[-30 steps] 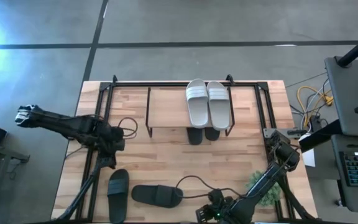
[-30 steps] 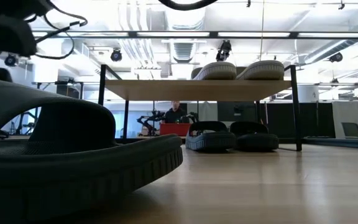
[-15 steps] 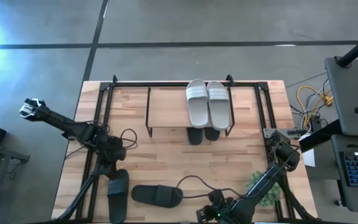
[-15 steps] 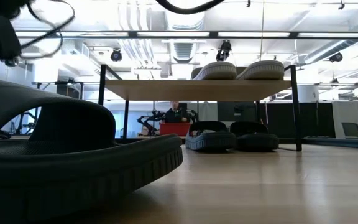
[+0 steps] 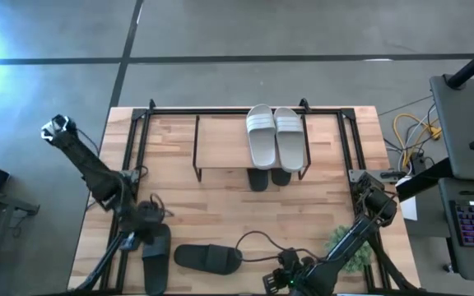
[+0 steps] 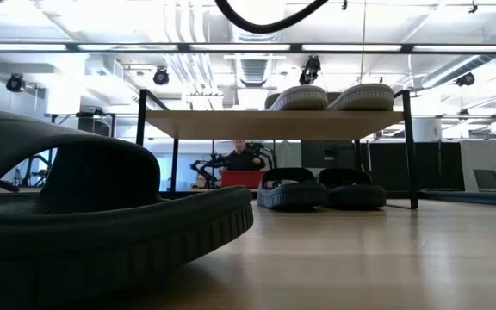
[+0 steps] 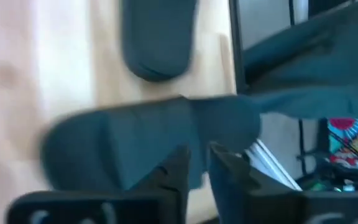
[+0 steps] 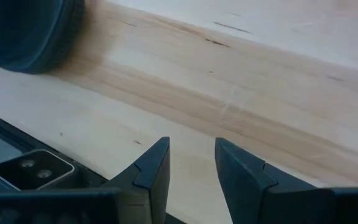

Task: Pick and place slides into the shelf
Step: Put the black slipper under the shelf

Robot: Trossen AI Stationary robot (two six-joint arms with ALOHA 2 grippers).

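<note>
At the table's near-left edge, the left gripper (image 5: 146, 233) is well above a dark slide (image 5: 155, 257), fingers nearly together, holding nothing. Another dark slide (image 5: 207, 258) lies beside. On the shelf (image 5: 220, 140), two white slides (image 5: 275, 136) sit on top, two dark slides (image 6: 319, 188) below. Well clear, the right gripper (image 8: 191, 165) waits part-spread, empty.

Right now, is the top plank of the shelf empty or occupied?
Occupied: two light grey-white slides lie side by side on the light wood plank of the black-framed shelf.
</note>
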